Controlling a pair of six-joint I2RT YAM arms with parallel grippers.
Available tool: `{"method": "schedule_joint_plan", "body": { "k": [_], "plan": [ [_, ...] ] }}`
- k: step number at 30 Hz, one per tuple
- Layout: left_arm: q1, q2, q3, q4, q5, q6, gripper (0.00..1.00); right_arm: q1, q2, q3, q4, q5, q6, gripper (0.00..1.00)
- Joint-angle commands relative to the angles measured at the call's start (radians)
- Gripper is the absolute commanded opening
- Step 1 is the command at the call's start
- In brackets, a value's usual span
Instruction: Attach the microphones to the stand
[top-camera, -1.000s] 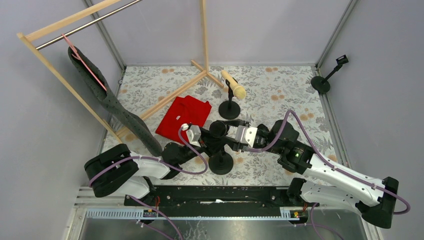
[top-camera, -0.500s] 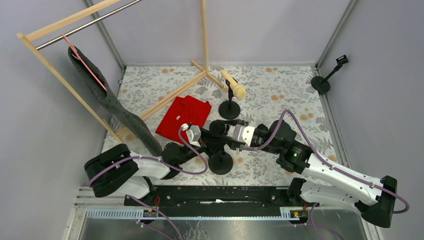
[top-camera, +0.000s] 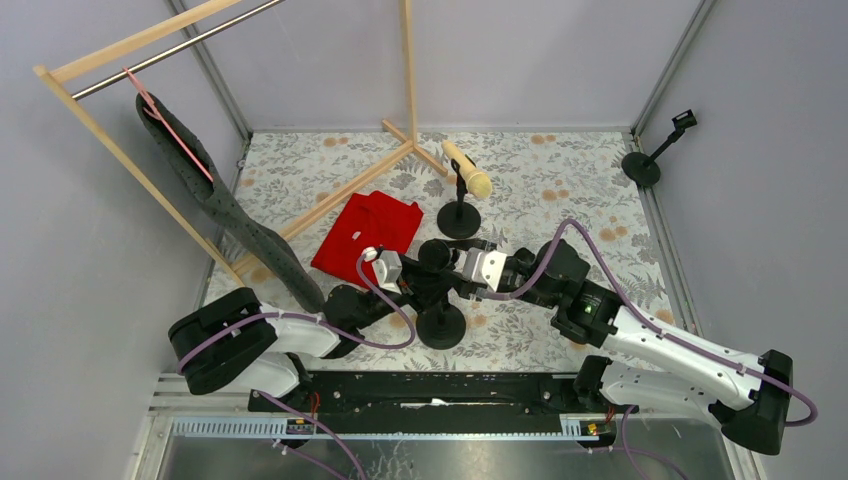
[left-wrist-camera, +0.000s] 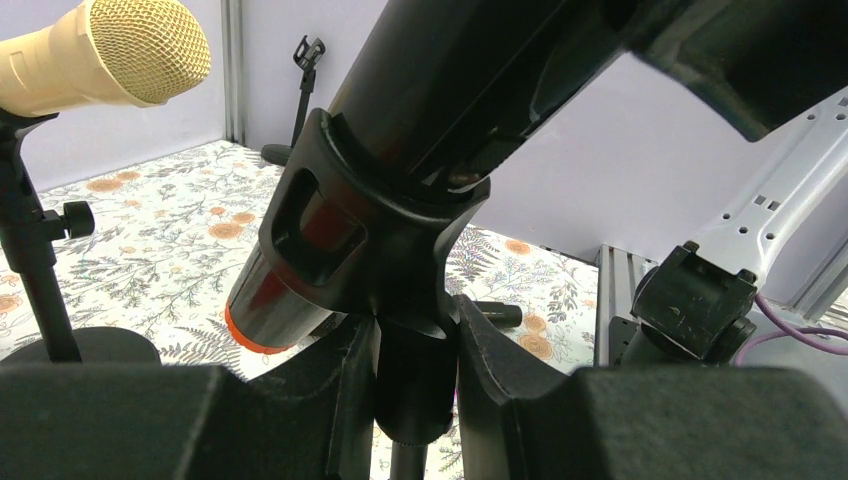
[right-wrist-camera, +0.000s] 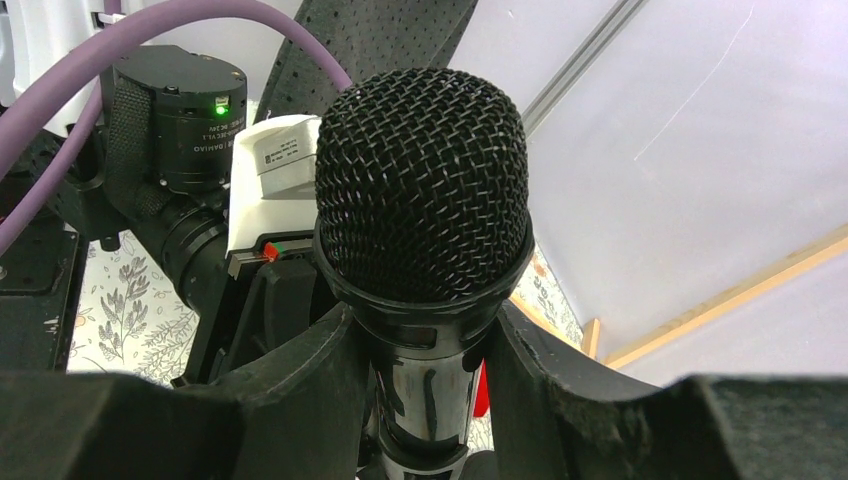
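My left gripper (left-wrist-camera: 415, 350) (top-camera: 425, 288) is shut on the neck of a black stand (top-camera: 441, 325), just under its clip (left-wrist-camera: 370, 230). A black microphone with an orange-red end tip (left-wrist-camera: 262, 325) lies tilted in that clip. My right gripper (right-wrist-camera: 425, 400) (top-camera: 457, 268) is shut on this microphone's body below its mesh head (right-wrist-camera: 422, 190). A cream-beige microphone (top-camera: 467, 168) (left-wrist-camera: 110, 50) sits on a second stand (top-camera: 459, 220) behind. The other black microphone lies on the table, partly hidden behind the held stand.
An empty black stand (top-camera: 655, 155) is at the far right by the wall, also in the left wrist view (left-wrist-camera: 300, 90). A red cloth (top-camera: 368, 232) lies left of the stands. A wooden rack (top-camera: 340, 195) with a dark grey garment (top-camera: 230, 215) fills the left.
My right arm has shifted slightly left with the black microphone, toward the held stand. The left arm and the stand have not visibly moved.
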Motion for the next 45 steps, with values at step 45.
{"method": "schedule_joint_plan", "body": {
  "k": [45],
  "plan": [
    [-0.032,-0.068,-0.027,0.130,0.132,-0.031,0.00,-0.024,0.164,-0.142,-0.592,0.107,0.049,0.00]
  ]
}}
